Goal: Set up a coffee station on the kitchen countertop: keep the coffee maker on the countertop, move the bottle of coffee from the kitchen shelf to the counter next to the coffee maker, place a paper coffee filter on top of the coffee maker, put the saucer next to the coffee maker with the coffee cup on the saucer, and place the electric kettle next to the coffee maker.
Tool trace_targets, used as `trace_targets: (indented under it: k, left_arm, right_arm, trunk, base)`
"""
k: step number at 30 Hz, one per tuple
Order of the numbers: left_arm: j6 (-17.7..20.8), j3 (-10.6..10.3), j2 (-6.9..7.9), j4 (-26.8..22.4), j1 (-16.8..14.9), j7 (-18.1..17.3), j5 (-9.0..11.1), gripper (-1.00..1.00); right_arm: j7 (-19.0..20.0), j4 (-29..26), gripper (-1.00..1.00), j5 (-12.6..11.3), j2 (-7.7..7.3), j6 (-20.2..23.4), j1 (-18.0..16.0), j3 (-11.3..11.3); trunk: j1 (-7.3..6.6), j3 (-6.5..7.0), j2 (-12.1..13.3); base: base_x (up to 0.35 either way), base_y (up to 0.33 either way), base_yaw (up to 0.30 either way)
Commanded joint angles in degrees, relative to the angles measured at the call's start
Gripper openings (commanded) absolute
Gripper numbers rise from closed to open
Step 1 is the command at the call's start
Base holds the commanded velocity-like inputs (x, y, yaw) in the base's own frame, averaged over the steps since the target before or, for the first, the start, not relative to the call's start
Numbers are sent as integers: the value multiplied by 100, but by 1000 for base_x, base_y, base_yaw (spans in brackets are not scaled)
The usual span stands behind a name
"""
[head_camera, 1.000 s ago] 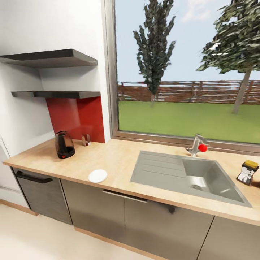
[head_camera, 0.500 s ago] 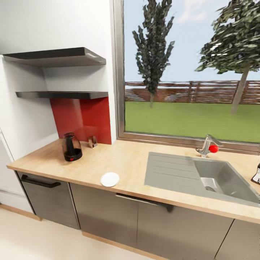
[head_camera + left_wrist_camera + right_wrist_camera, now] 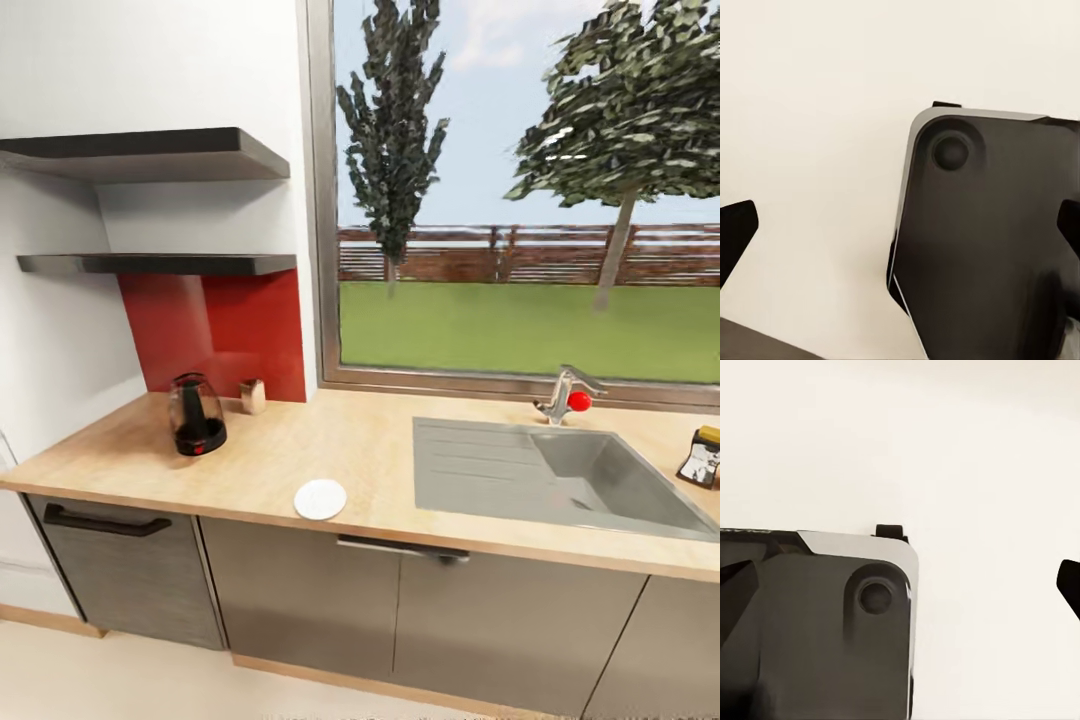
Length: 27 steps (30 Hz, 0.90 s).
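The electric kettle (image 3: 197, 415) stands on the countertop (image 3: 360, 445) at its left end, in front of the red backsplash. The white saucer (image 3: 320, 499) lies bare near the counter's front edge. The bottle of coffee (image 3: 700, 457), with yellow lid and white label, stands on the counter at the far right beside the sink. The thin kitchen shelf (image 3: 160, 263) carries nothing I can see. Coffee maker, filter and cup are out of view. My left gripper (image 3: 902, 232) and right gripper (image 3: 902, 585) hang open over pale floor, fingertips wide apart and holding nothing.
A grey sink (image 3: 560, 480) with a red-knobbed tap (image 3: 568, 398) is set into the counter's right half. A small pale object (image 3: 252, 396) stands by the backsplash. A thicker dark board (image 3: 150, 152) hangs above the shelf. Grey cabinets run under the counter.
The head camera has swung and dropped a little, so the whole picture has shifted and the bottle shows at the right edge again. Nothing on the counter has moved.
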Motion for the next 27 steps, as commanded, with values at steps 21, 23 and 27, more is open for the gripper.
trace_targets:
  k: [21, 23, 27]
  left_arm:
    - [-114, -126, 491, -2045, -656, -1429, -445, 100]
    - [-72, -96, 510, -2352, -1009, -2186, -433, 100]
    - [63, -53, 584, -2483, -1943, -3248, -330, 100]
  right_arm:
    - [42, -1400, 100, 190, -26, -18, -4, 72]
    - [58, -1940, 100, 754, -33, -27, -1, 74]
    - [168, -2852, 100, 1412, -29, -29, -12, 64]
  trunk:
    - [2, -11, -9]
    - [2, -11, -9]
    - [2, -11, -9]
  base:
    - [-5, 119, -87]
    - [0, 0, 0]
    - [0, 0, 0]
